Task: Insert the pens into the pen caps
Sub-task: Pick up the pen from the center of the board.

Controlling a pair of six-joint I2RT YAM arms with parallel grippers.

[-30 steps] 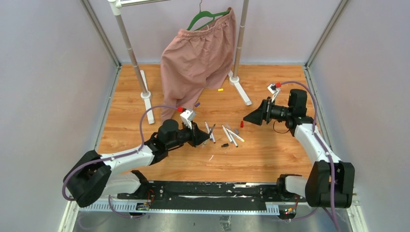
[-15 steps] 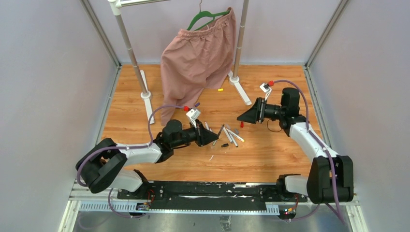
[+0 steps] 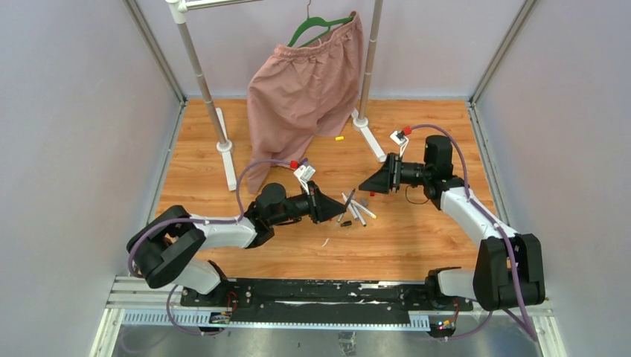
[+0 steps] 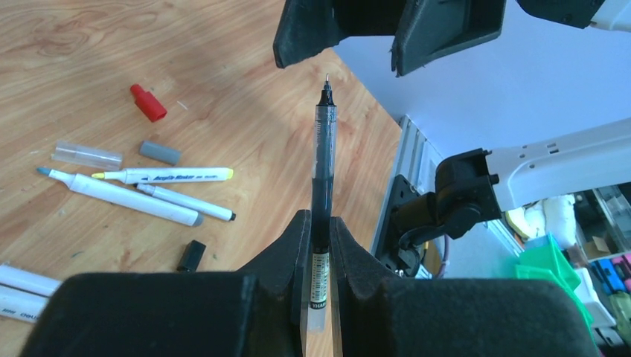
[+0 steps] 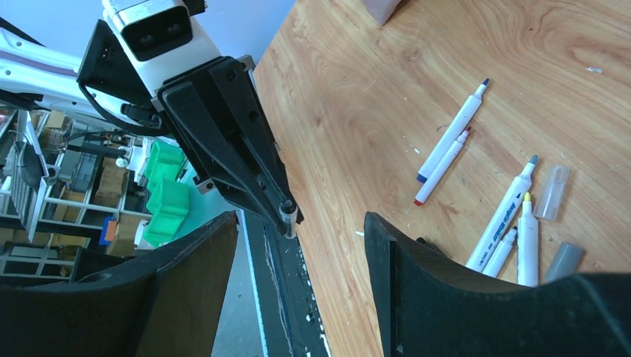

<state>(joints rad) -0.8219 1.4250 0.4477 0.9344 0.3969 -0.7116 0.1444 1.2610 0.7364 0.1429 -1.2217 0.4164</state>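
Pens first: one black pen (image 4: 323,149) was pinched by its lower barrel in the left gripper (image 4: 318,217), jaws nearly closed on it, bare tip aimed at twelve o'clock in the left wrist view. Right there, at twelve, the right gripper (image 4: 344,63) hung wide and empty, mouth facing the tip but not touching it.

Down on the table (image 4: 89,44), at nine o'clock of the held pen, lay the white pens (image 4: 134,197), uncapped, with a red cap (image 4: 148,103) and a grey cap (image 4: 159,152) beside them. A black cap (image 4: 191,256) sat alone at about eight o'clock, just beside the left fingers.

No cap was in hand, so this looked like a regrasp or hand-over. To do it well, I'd judge the left arm had to hold the pen dead steady. The right jaws should be centred on the barrel's line, closing on the upper barrel clear of the fine tip. A skewed approach could knock the pen askew in that narrow pinch.
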